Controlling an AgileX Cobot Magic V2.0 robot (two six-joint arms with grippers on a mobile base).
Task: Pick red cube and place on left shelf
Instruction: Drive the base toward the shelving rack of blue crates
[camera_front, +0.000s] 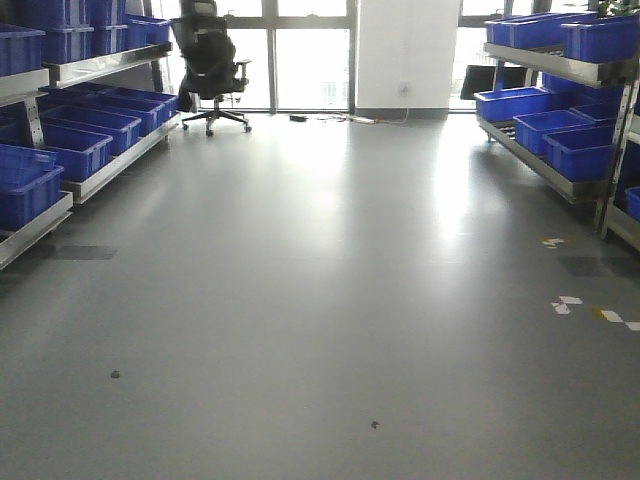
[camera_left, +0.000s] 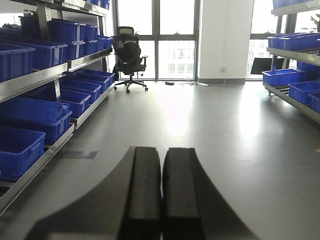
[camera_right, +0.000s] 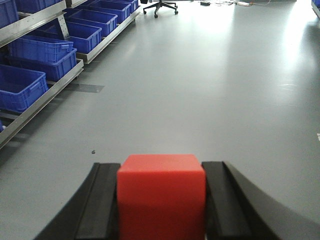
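Note:
The red cube (camera_right: 161, 192) sits between the two black fingers of my right gripper (camera_right: 161, 200), which is shut on it and holds it above the grey floor. My left gripper (camera_left: 161, 192) is shut and empty, its two black fingers pressed together. The left shelf (camera_front: 95, 170) is a metal rack with rows of blue bins along the left wall; it also shows in the left wrist view (camera_left: 37, 80) and in the right wrist view (camera_right: 50, 87). Neither gripper shows in the front view.
A second rack with blue bins (camera_front: 560, 140) lines the right wall. A black office chair (camera_front: 212, 65) stands at the far end by the windows. Tape marks (camera_front: 575, 305) lie on the floor at right. A dark floor patch (camera_front: 85, 252) lies near the left shelf.

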